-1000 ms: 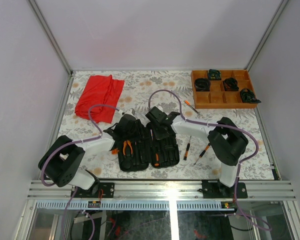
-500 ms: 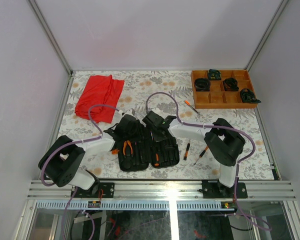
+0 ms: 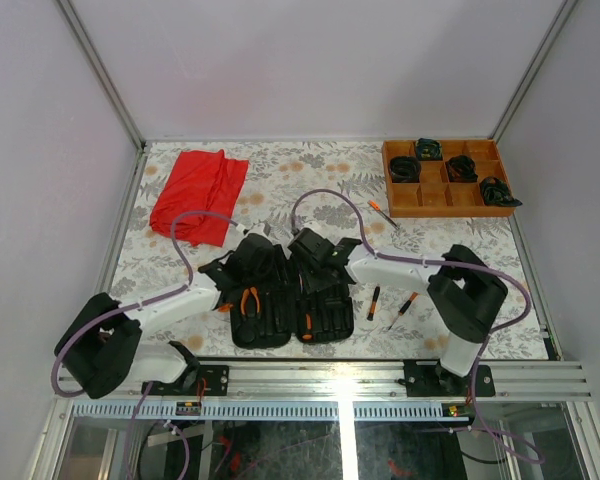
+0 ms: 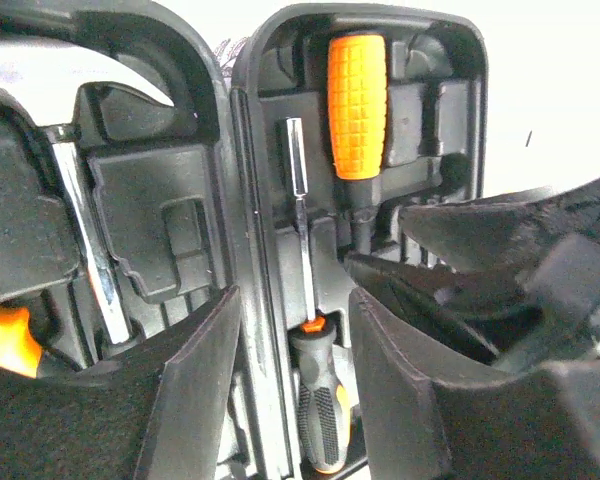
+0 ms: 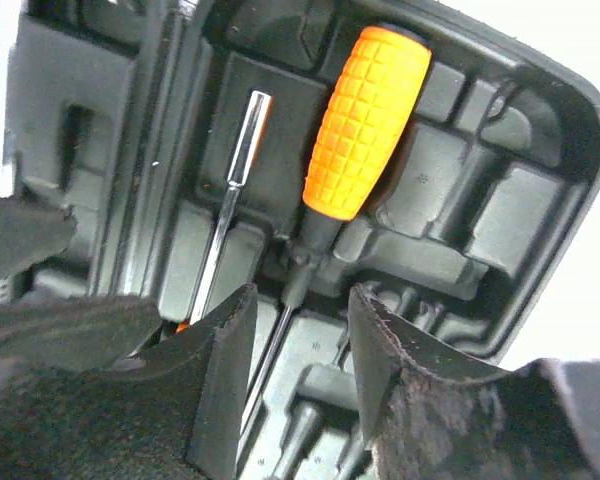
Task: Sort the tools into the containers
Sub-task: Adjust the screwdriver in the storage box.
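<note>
The black tool case [image 3: 280,312] lies open on the bench [image 3: 310,175], near the front edge. In its left half sit the hammer [image 4: 80,240] and the orange-handled pliers [image 3: 250,299]. In its right half sit a fat orange-handled screwdriver [image 5: 365,120] and a thin silver driver [image 4: 298,220].

The left hand [image 4: 292,340] hangs low over the middle of the case. Its fingers are apart and hold nothing. The right hand [image 5: 300,320] hangs over the right half, above the fat screwdriver's shaft. Its fingers are apart too, and hold nothing.

Two small screwdrivers [image 3: 373,302] lie on the bench just right of the case. A third screwdriver [image 3: 383,212] lies near the wooden tray [image 3: 435,199]. A red cloth [image 3: 198,193] lies at the back left.
</note>
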Controlling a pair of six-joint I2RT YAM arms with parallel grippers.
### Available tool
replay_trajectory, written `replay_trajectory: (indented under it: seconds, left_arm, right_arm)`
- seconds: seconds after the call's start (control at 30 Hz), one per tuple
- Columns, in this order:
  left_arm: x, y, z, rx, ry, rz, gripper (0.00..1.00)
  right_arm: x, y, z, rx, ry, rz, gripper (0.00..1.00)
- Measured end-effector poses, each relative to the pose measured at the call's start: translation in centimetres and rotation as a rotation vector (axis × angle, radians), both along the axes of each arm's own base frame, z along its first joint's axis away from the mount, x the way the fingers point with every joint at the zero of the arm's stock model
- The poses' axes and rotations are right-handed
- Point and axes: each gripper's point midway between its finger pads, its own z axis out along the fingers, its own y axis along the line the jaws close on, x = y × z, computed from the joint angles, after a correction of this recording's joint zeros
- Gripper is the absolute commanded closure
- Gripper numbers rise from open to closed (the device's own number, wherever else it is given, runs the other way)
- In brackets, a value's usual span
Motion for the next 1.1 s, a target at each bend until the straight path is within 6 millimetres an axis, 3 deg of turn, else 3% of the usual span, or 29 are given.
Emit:
replay_trajectory:
  seconds: [0.13,0.27,0.4,0.5,0.67,0.77,0.87,1.1]
  left_arm:
    - [0.1,0.2,1.9,0.018,-0.017,-0.005,0.5]
    - [0.2,0.9,3.5,0.026,-0.051,0.008,0.47]
    - [0.0,2.2,4.4,0.043,-0.068,0.029,0.47]
    - [-0.1,3.5,4.5,0.057,-0.074,0.059,0.46]
    - [-1.2,5.6,3.3,0.093,-0.048,0.091,0.45]
    - [-1.8,6.2,2.6,0.111,-0.029,0.096,0.45]
    - [-2.0,6.4,2.4,0.122,-0.018,0.097,0.45]
    - [-2.1,6.7,2.5,0.129,-0.02,0.105,0.44]
  right_arm:
    - [-0.1,0.0,2.8,0.044,-0.031,0.007,0.45]
    - [0.3,-0.3,7.4,0.143,-0.107,-0.005,0.44]
    - [-0.6,-2.4,10.1,0.211,-0.16,-0.026,0.44]
    - [-2.1,-4.6,9.1,0.201,-0.145,-0.052,0.46]
    - [-5.6,-8.7,4.1,0.157,-0.055,-0.118,0.48]
    - [-7.3,-9.9,1.8,0.17,-0.009,-0.151,0.48]
    - [-8.3,-10.2,0.3,0.19,0.032,-0.178,0.49]
    - [-7.5,-8.1,0.5,0.284,0.031,-0.201,0.58]
